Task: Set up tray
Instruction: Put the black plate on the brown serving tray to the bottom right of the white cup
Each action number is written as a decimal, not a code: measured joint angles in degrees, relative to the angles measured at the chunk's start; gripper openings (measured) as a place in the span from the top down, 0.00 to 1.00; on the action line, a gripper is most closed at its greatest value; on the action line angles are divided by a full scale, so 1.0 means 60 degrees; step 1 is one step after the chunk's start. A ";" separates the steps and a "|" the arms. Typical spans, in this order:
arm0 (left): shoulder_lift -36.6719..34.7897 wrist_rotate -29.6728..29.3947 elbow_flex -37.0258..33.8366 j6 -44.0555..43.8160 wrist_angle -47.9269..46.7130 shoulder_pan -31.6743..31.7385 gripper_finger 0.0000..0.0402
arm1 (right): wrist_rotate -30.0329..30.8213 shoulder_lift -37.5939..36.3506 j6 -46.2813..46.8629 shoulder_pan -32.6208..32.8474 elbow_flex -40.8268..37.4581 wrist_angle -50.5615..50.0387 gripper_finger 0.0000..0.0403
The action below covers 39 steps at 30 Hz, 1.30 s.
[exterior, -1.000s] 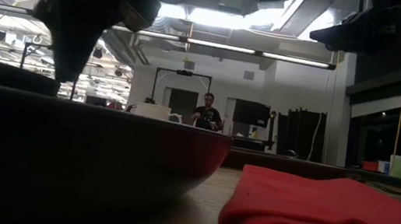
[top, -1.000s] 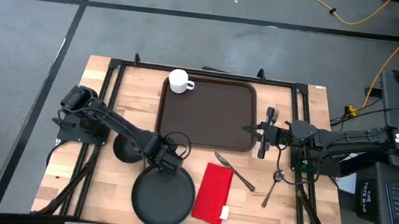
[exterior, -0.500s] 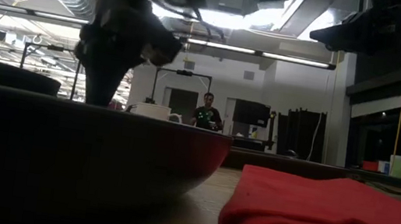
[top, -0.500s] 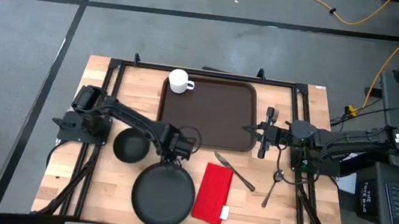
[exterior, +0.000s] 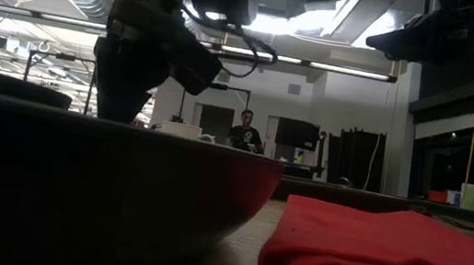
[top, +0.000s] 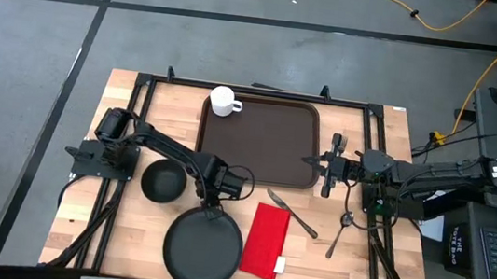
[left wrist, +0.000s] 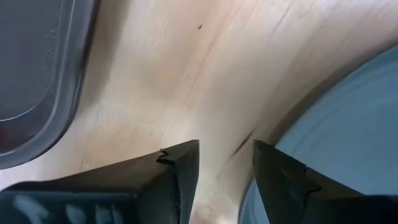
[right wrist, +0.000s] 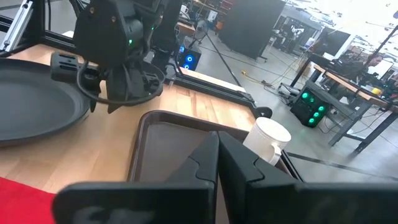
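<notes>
The tray (top: 258, 139) was dark brown, the plate (top: 203, 246) black, the napkin (top: 265, 240) red, the mug (top: 224, 101) white, the tabletop (top: 169, 112) pale wood.

Parted end effector (left wrist: 225, 171) above plate rim (left wrist: 323, 130)

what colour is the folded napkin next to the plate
Red; the napkin shows best in the high view, lying beside the black plate.

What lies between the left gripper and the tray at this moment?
Only bare wooden tabletop: the left wrist view shows plain wood between the open left gripper and the tray corner. The high view agrees.
</notes>
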 joint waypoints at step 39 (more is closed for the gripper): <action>0.0246 0.0519 0.0162 0.0591 0.0774 -0.0321 0.67 | 0.0002 0.0002 0.0124 -0.0003 0.0000 0.0007 0.97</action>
